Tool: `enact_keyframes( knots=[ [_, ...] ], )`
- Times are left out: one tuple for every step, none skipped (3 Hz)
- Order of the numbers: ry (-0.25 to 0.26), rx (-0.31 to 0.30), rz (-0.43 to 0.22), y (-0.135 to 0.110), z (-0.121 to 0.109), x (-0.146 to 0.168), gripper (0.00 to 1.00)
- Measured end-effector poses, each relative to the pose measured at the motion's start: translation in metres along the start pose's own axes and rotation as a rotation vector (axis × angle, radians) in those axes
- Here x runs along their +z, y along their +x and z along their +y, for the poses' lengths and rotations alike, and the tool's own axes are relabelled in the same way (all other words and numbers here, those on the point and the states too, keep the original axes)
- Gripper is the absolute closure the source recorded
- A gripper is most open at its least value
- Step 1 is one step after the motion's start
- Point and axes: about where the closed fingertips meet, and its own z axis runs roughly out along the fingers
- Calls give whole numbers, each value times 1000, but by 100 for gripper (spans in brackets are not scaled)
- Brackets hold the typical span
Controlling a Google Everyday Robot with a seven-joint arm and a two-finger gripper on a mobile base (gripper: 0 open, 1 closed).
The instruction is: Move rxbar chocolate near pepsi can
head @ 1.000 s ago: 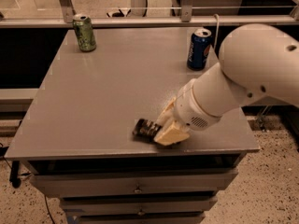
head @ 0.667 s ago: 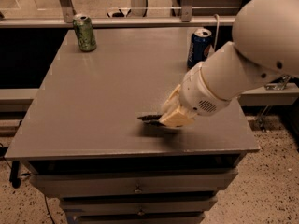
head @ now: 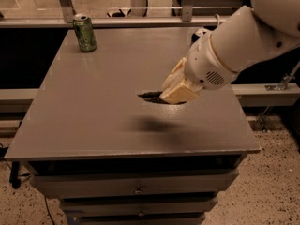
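Note:
The rxbar chocolate is a dark flat bar sticking out leftward from my gripper. The gripper is shut on it and holds it above the middle of the grey table; its shadow lies on the tabletop below. The tan fingers cover the bar's right end. The pepsi can stands at the far right of the table and is almost wholly hidden behind my white arm; only a bit of its top shows.
A green can stands upright at the table's far left corner. A metal rail runs behind the table. Drawers sit under the front edge. My arm reaches in from the upper right.
The gripper has lifted the bar off the tabletop near the front edge and carried it mostly straight up.

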Motion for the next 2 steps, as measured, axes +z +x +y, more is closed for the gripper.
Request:
enact_keyframes(
  knots=[
    [0, 0, 0, 0, 0, 0, 100],
    [23, -20, -15, -6, -7, 7, 100]
  ],
)
